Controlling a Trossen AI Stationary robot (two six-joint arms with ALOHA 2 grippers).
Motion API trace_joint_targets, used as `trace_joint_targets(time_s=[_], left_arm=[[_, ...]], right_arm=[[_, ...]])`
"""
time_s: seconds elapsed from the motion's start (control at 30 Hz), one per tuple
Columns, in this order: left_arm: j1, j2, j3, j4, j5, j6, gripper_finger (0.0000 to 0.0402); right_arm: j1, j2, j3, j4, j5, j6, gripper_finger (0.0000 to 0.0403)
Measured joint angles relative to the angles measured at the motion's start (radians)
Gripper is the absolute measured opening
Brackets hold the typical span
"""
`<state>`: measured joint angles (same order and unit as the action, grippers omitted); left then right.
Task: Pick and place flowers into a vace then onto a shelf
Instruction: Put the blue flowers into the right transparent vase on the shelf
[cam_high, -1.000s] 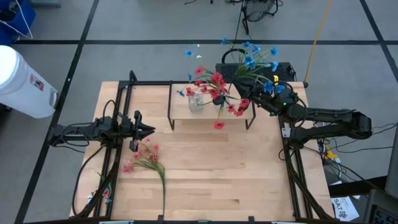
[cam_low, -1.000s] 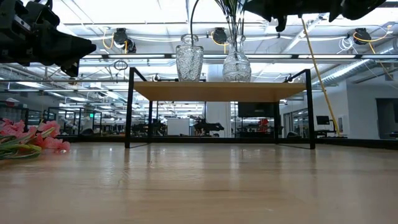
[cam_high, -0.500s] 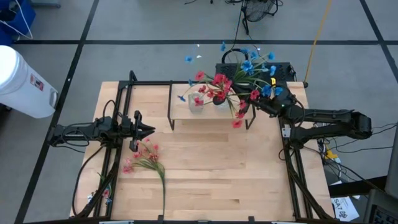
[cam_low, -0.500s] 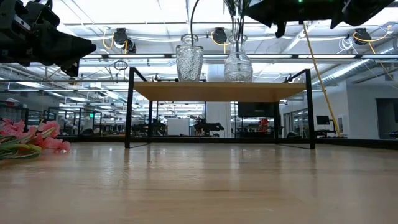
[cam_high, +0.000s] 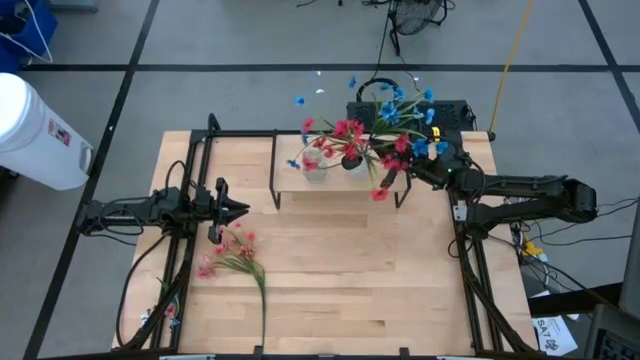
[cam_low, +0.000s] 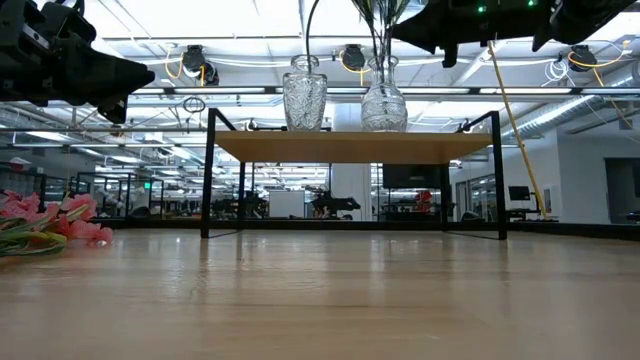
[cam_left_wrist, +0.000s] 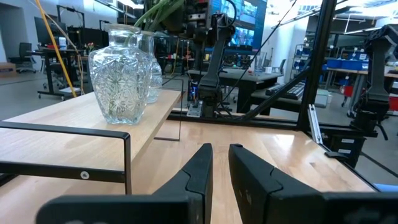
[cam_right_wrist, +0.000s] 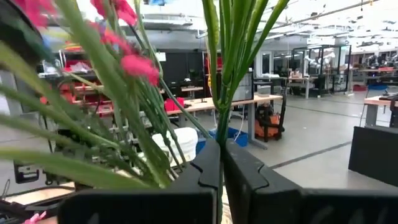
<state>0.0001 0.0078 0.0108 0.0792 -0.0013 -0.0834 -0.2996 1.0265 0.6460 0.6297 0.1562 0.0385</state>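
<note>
My right pincer (cam_high: 432, 170) sits at upper right of the high view, just right of the shelf (cam_high: 296, 182), clamped on the blue spray's (cam_high: 405, 103) green stems (cam_right_wrist: 219, 93). Stems run from the pincer left toward the vase (cam_low: 383, 96) on the shelf; looks like the stem ends are at or in its neck, can't tell depth. Red flowers (cam_high: 345, 135) already crowd that vase. A second vase (cam_low: 304, 92) stands just left of it. Long axis tilts, so I'd judge next move is upright and down.

Left pincer (cam_high: 238, 208) hovers centre-left, fingers slightly apart, holding nothing. Pink spray (cam_high: 230, 256) lies on the table (cam_high: 350, 290) just below it, stem pointing to lower frame. Left arm is nearer that one.
</note>
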Motion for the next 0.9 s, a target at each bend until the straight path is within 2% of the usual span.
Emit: trace_joint_targets(time_s=[0.37, 0.9], left_arm=[[0.0, 0.0, 0.0, 0.0, 0.0, 0.0, 0.0058], [0.0, 0.0, 0.0, 0.0, 0.0, 0.0, 0.0058]], right_arm=[[0.0, 0.054, 0.0, -0.01, 0.002, -0.019, 0.0003], [0.0, 0.06, 0.0, 0.02, 0.001, -0.032, 0.005]])
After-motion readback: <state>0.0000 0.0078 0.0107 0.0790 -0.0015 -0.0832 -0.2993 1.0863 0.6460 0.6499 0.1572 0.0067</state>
